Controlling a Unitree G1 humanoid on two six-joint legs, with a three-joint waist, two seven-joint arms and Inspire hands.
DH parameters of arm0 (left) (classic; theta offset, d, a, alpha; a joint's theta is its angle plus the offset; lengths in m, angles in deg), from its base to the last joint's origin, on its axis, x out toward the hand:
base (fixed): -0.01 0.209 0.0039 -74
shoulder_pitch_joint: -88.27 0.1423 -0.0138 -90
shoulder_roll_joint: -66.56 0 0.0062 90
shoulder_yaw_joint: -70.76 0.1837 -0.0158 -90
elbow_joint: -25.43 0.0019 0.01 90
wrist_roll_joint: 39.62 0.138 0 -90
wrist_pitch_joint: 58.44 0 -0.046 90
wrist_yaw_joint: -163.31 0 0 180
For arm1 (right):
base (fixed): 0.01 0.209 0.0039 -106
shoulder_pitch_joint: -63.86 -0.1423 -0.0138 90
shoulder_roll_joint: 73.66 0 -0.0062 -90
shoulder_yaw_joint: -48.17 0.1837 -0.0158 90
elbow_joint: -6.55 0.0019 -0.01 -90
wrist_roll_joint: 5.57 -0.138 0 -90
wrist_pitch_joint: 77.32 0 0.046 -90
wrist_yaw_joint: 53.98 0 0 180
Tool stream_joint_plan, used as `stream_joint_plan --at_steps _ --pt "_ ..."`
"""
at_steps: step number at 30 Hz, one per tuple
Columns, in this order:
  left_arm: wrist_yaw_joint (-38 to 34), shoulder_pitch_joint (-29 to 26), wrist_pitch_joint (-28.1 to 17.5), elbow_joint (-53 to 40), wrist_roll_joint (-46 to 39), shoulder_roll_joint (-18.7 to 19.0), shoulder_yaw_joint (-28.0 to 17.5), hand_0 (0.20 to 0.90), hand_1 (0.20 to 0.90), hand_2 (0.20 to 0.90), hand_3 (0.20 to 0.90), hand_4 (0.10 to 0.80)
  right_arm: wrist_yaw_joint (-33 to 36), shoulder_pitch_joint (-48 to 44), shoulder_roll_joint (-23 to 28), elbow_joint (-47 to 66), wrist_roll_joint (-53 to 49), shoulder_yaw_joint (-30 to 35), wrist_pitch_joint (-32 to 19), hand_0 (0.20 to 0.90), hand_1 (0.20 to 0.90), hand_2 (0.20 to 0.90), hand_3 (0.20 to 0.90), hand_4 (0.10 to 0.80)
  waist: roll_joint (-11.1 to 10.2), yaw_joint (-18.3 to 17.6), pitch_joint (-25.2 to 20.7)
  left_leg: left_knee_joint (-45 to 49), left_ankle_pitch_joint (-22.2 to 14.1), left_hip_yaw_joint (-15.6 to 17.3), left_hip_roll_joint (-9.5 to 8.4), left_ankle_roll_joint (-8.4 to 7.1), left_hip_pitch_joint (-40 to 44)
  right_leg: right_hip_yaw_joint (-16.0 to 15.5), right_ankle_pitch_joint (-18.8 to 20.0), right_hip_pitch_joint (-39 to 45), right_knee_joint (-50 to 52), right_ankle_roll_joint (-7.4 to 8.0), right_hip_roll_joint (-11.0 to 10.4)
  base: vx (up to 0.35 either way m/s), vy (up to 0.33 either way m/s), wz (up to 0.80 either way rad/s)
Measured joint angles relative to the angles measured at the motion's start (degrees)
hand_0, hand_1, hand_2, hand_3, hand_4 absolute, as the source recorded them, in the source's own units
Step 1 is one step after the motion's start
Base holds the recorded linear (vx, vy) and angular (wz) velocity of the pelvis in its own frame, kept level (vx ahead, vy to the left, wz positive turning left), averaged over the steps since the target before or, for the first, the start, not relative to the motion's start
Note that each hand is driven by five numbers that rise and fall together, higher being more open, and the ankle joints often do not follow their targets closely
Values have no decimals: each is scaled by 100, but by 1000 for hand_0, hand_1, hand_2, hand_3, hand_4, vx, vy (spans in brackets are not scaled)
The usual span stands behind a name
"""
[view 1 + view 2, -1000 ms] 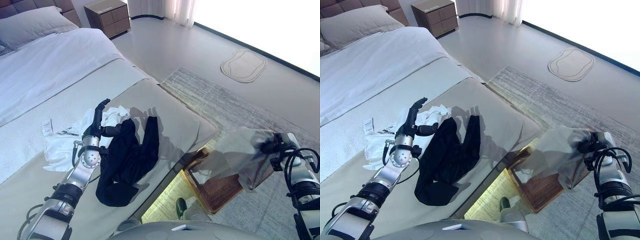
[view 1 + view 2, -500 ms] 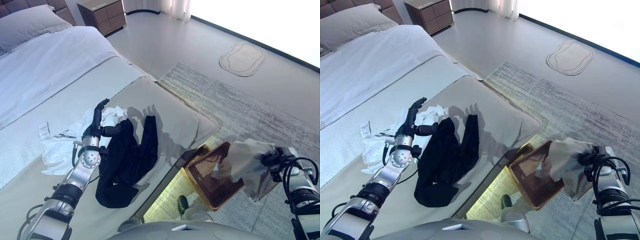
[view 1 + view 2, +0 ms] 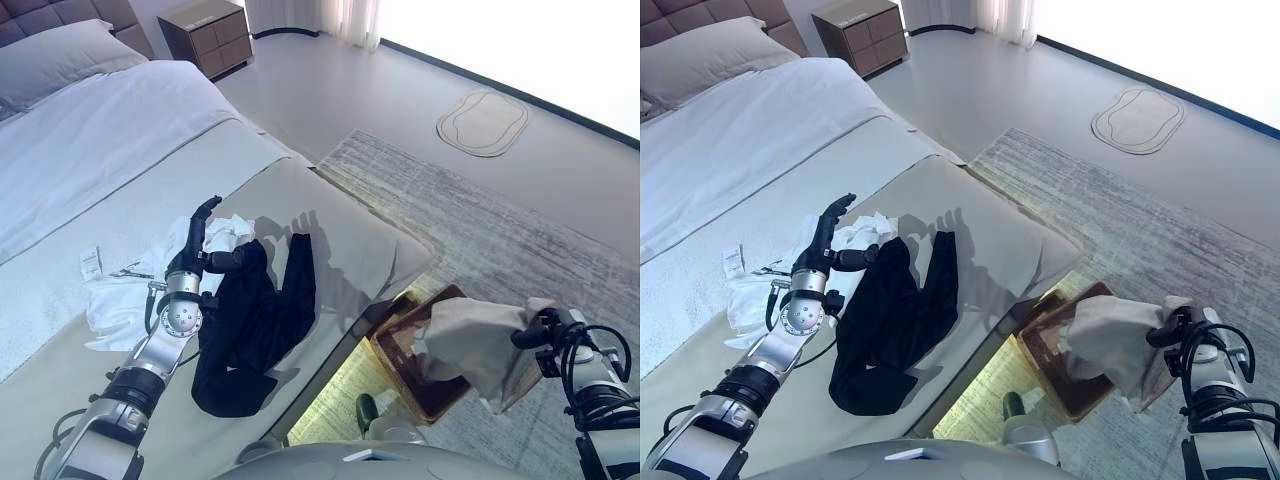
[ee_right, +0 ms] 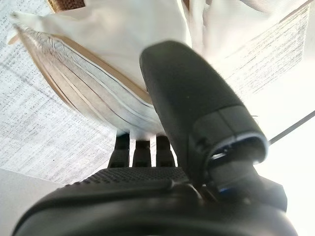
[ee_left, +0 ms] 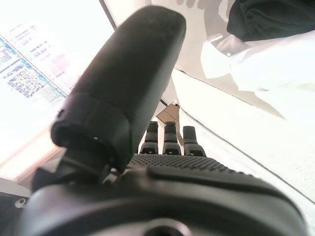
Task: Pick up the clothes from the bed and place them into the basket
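**Grey garment being let go over the basket, two garments on the bed**

We take the basket (image 3: 415, 350) as our landmark: a brown, rectangular one standing on the grey rug (image 3: 480, 210) just off the foot corner of the bed (image 3: 330, 215).

Our right hand (image 3: 535, 335) is at the far side of the basket from the bed, at the rim. It is letting go of a light grey garment (image 3: 470, 340), thumb off the cloth with the fingers straight, as our right wrist view shows. The garment hangs from that hand and drapes over the basket's open top, covering the part of the rim nearest our hand; the corner of the basket toward the bed is uncovered. We cannot tell whether the lower folds touch the basket's floor.

Our left hand (image 3: 827, 240) is well apart from the basket, up over the bed. Its fingers are straight and spread, the thumb standing out sideways. It is held above a white garment (image 3: 125, 295), at the edge where that one meets a black garment (image 3: 255, 320).

The black garment lies crumpled on the beige cover, between the white garment and the basket side of the bed, one sleeve stretched toward the foot corner. The white garment is farther from the basket, with a small tag (image 3: 91, 263) on its far edge.

Far beyond the basket, at the bed's head end, are a wooden nightstand (image 3: 205, 35) and a pillow (image 3: 60, 60).
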Motion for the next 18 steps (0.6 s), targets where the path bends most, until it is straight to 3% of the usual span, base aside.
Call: stream_joint_plan --at_steps 18 --pt "-24 53 -71 0 1 -3 1 900 900 900 900 800 27 -2 0 35 -14 -1 -1 900 900 900 900 800 18 23 -11 1 14 -115 10 -16 1 -116 -1 59 -2 0 -8 8 -6 2"
